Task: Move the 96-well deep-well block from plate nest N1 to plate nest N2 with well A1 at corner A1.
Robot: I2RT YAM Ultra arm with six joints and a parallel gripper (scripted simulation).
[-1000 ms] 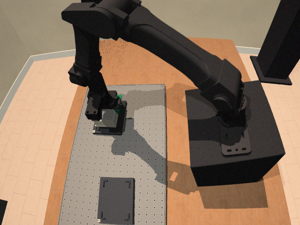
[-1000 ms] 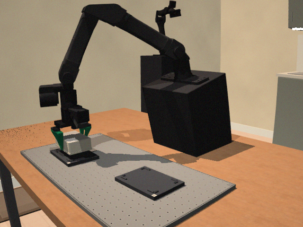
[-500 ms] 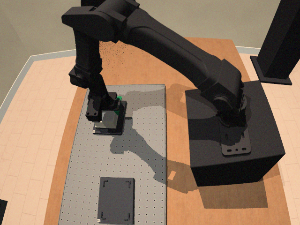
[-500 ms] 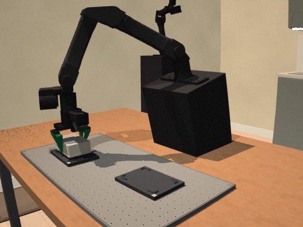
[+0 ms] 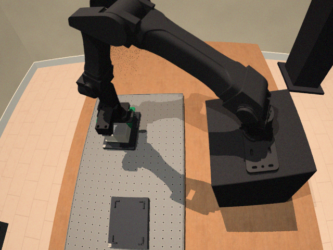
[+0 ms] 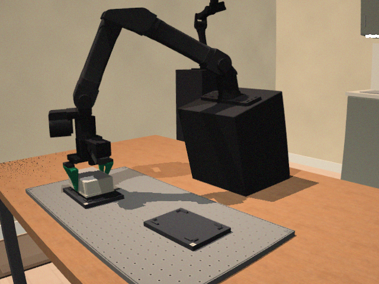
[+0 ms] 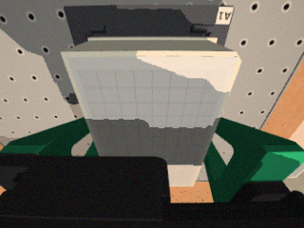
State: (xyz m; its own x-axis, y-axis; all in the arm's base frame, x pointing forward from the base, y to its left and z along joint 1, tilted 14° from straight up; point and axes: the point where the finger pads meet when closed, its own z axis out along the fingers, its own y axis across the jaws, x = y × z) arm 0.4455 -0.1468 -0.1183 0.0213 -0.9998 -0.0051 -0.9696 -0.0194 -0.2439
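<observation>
The pale 96-well deep-well block (image 5: 121, 133) stands upright on nest N2 (image 5: 135, 134), the dark plate at the far end of the grey breadboard. My gripper (image 5: 118, 126) is shut on the block, one green finger on each long side, as the exterior view shows (image 6: 88, 174). There the block (image 6: 95, 183) looks low on N2 (image 6: 93, 197); I cannot tell if it is fully down. In the wrist view the block (image 7: 152, 100) fills the middle between the fingers, and the nest's A1 label (image 7: 224, 14) lies beyond its far right corner. Nest N1 (image 5: 129, 223) is empty.
The grey perforated breadboard (image 5: 129, 174) carries both nests on the wooden table. The arm's black pedestal (image 5: 260, 150) stands to the right of the board. A dark column (image 5: 311, 45) stands at the back right. N1 also shows in the exterior view (image 6: 186, 227).
</observation>
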